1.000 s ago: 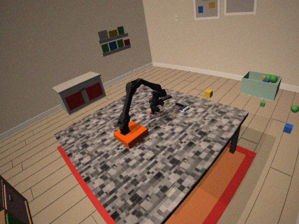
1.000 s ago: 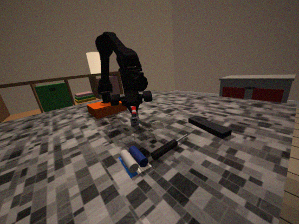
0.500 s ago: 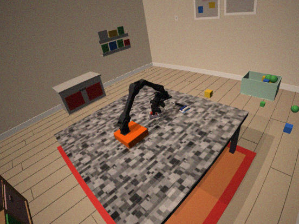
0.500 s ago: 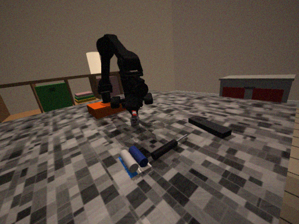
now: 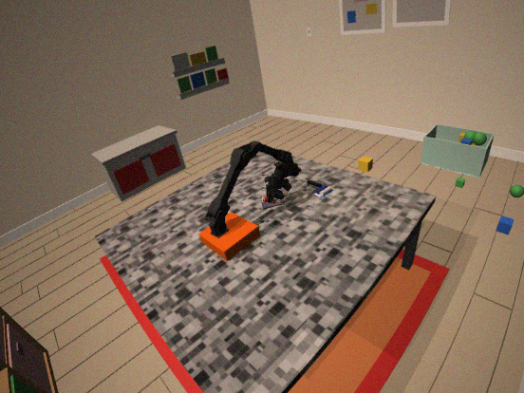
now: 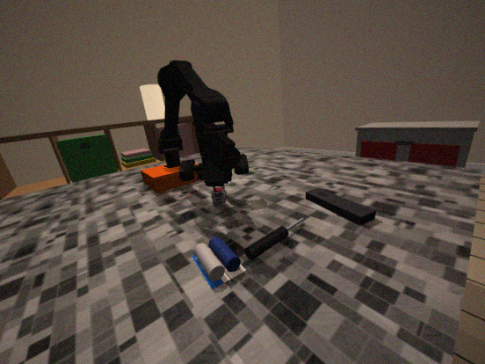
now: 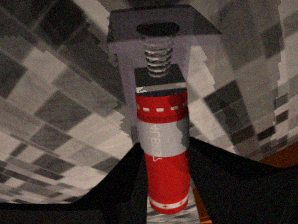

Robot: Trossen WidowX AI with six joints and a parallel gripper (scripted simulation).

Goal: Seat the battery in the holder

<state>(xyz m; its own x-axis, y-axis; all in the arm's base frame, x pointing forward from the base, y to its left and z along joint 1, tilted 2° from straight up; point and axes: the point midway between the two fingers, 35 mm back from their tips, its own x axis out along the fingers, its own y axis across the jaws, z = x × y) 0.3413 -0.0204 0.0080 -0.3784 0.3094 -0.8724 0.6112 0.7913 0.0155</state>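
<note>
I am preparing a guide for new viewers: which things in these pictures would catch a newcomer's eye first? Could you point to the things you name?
Probably the orange block (image 5: 242, 233) (image 6: 159, 179) under the black arm's foot. Close up, the red battery (image 7: 169, 177) stands out between the dark fingers, its far end near the holder's coiled spring (image 7: 158, 60).

On the tabletop (image 5: 285, 285) (image 6: 351, 281) (image 7: 30, 90) are one red-banded battery (image 7: 169, 172), one holder (image 5: 271, 204) (image 7: 127, 80), one screwdriver (image 5: 314, 183) (image 6: 267, 242), two cylinders, blue (image 6: 224, 254) and pale (image 6: 209, 262), and one black bar (image 6: 339, 205). Three loose blocks, yellow (image 5: 364, 164), green (image 5: 459, 182) and blue (image 5: 505, 225), and one loose green ball (image 5: 516, 191) lie on the floor (image 5: 470, 247).
</note>
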